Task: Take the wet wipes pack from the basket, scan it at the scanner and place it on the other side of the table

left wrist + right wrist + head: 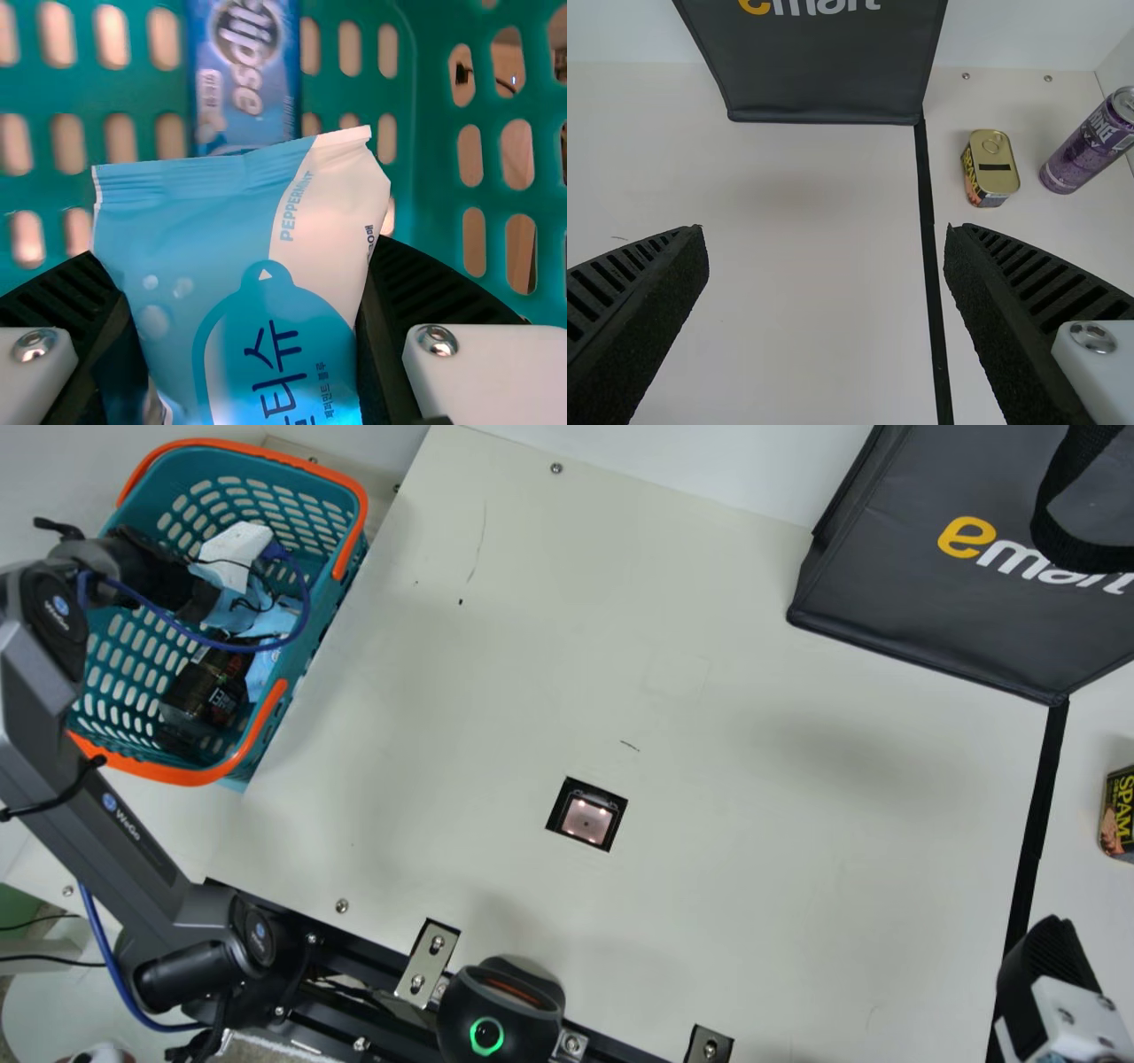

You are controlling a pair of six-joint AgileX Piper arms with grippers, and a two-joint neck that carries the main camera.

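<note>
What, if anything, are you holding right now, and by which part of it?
The left gripper holds the wet wipes pack by its two sides, below the crimped end, which sticks out past the fingertips. The right gripper, open, holds nothing.

In the main view, the left hand's [188, 593] fingertips are hard to make out inside the basket [353, 571], and the left arm [53, 691] is cut by the left edge. The right hand [1050, 965] is cut off at the lower right, the tin [1121, 815] by the right edge, the bag [912, 593] at top and right. In the left wrist view, the bottom edge cuts the wet wipes pack [239, 292], which hides the lower end of a blue packet [244, 88], itself cut off above. In the right wrist view, the purple can [1090, 146] meets the right edge, partly cut
</note>
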